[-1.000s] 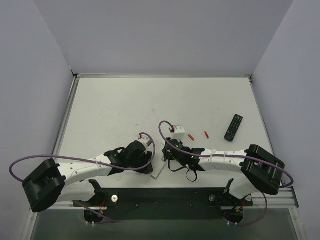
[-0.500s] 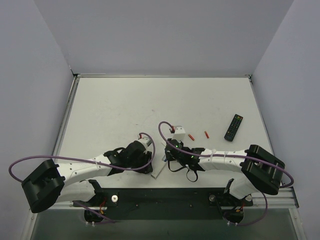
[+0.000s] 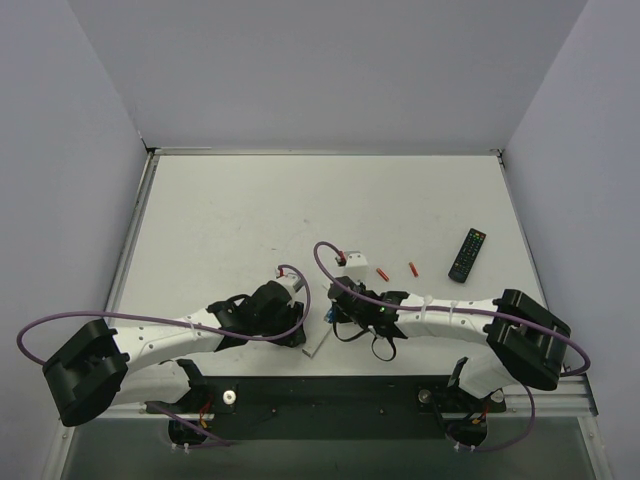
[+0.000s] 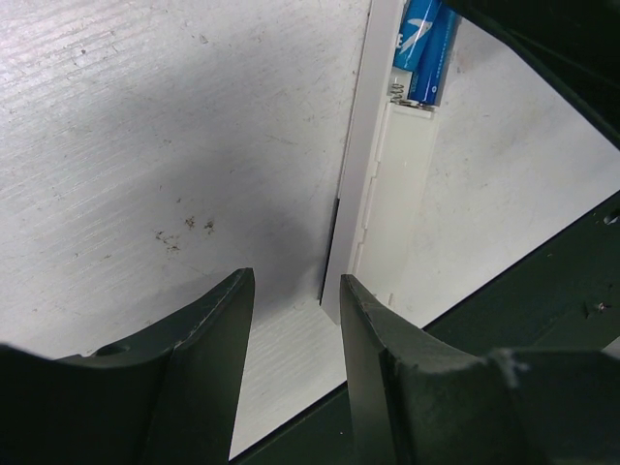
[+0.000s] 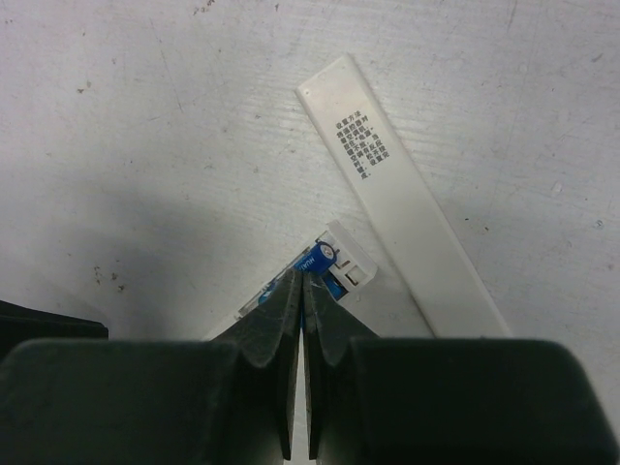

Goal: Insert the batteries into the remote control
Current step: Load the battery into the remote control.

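Left wrist view: the remote control (image 4: 373,194) lies back-up on the white surface (image 4: 145,145) with its compartment uncovered. The two blue batteries (image 4: 426,48) sit side by side at its far end, next to a small spring. The left gripper (image 4: 295,286) is released, its dark fingers (image 4: 208,368) spread at the remote's near end. One finger overlaps that end in the picture, but I cannot tell whether it touches.

In the right wrist view the right gripper (image 5: 303,281) is clenched, with only a thin slit between the fingers. Its tips are against the end of one blue battery in the open compartment. Just to the right lies a long white strip with printed text (image 5: 407,223), flat on the surface.

From the top external view both grippers meet near the front edge, left of centre. Two red cylinders (image 3: 382,273) lie to the right, well apart from the remote, and the black remote (image 3: 466,255) lies farther right.
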{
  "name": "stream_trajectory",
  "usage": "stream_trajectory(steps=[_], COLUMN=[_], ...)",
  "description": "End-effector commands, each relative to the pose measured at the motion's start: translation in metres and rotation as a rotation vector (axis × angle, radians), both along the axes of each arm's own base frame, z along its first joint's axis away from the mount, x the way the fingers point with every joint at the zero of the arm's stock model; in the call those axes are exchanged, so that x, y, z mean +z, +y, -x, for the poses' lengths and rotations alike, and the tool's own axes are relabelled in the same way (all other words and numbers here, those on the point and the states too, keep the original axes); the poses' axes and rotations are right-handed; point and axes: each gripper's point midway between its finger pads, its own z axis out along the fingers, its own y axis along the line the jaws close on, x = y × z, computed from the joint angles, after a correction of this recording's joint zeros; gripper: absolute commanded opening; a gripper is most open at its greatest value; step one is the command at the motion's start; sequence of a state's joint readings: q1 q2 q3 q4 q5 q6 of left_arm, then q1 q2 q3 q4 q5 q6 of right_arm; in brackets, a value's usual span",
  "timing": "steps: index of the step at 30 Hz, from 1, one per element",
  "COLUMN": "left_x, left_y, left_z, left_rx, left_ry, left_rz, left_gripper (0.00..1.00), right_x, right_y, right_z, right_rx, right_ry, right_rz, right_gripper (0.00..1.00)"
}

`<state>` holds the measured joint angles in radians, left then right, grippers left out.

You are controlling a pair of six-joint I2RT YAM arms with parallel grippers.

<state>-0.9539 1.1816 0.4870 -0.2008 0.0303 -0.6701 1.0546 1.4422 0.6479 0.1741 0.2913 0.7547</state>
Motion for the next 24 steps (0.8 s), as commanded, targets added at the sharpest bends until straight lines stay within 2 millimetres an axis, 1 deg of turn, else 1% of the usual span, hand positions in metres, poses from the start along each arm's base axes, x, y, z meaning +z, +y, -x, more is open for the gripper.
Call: stream_trajectory(steps=[1, 6, 9, 11, 12, 13, 14, 15, 16, 17, 18, 19, 21, 22, 23, 24], left_x=[0.019, 0.02, 0.022, 0.025, 0.027, 0.032, 0.034, 0.037, 0.043, 0.046, 0.049, 0.052, 0.055, 0.055, 0.056, 0.05], left_y=[-0.012, -0.011, -0.011, -0.011, -0.011, -0.012, -0.012, -0.013, -0.015, -0.016, -0.017, -0.02, -0.026, -0.029, -0.032, -0.034], left_z=[-0.009, -0.009, -0.009, -0.01, -0.011, -0.012, -0.012, -0.013, -0.014, -0.013, -0.013, -0.012, -0.009, -0.007, -0.006, -0.004], left_rx=[0.004, 0.006, 0.006, 0.007, 0.01, 0.01, 0.007, 0.005, 0.003, -0.006, -0.019, -0.032, -0.074, -0.092, -0.11, -0.129], left_ry=[-0.04, -0.041, -0.044, -0.05, -0.056, -0.067, -0.07, -0.076, -0.089, -0.092, -0.101, -0.111, -0.119, -0.119, -0.12, -0.113], left_rz=[0.043, 0.044, 0.049, 0.051, 0.054, 0.066, 0.069, 0.075, 0.091, 0.098, 0.104, 0.114, 0.127, 0.128, 0.13, 0.108], left_gripper=[0.51, 0.51, 0.51, 0.51, 0.51, 0.51, 0.51, 0.52, 0.52, 0.53, 0.54, 0.57, 0.59, 0.62, 0.63, 0.64], right_x=[0.013, 0.024, 0.042, 0.058, 0.069, 0.076, 0.077, 0.08, 0.084, 0.086, 0.087, 0.087, 0.084, 0.085, 0.083, 0.079], right_y=[0.003, 0.008, 0.011, 0.012, 0.008, 0.011, 0.004, -0.008, -0.006, -0.01, -0.015, -0.017, -0.024, -0.022, -0.018, -0.018], right_z=[0.001, 0.005, 0.004, 0.003, -0.002, -0.004, -0.004, -0.011, -0.01, -0.013, -0.015, -0.017, -0.021, -0.022, -0.015, -0.015], right_rx=[0.018, 0.067, 0.123, 0.163, 0.197, 0.222, 0.236, 0.236, 0.279, 0.282, 0.295, 0.318, 0.352, 0.378, 0.429, 0.442], right_ry=[0.003, -0.001, -0.032, -0.061, -0.091, -0.098, -0.089, -0.094, -0.076, -0.072, -0.075, -0.05, -0.036, -0.031, -0.002, 0.01], right_rz=[0.008, -0.007, -0.007, -0.008, 0.014, 0.005, 0.034, 0.061, 0.042, 0.039, 0.049, 0.024, 0.033, 0.026, 0.013, 0.025], right_gripper=[0.0, 0.0, 0.0, 0.04, 0.1, 0.12, 0.16, 0.23, 0.26, 0.29, 0.33, 0.35, 0.38, 0.38, 0.38, 0.39])
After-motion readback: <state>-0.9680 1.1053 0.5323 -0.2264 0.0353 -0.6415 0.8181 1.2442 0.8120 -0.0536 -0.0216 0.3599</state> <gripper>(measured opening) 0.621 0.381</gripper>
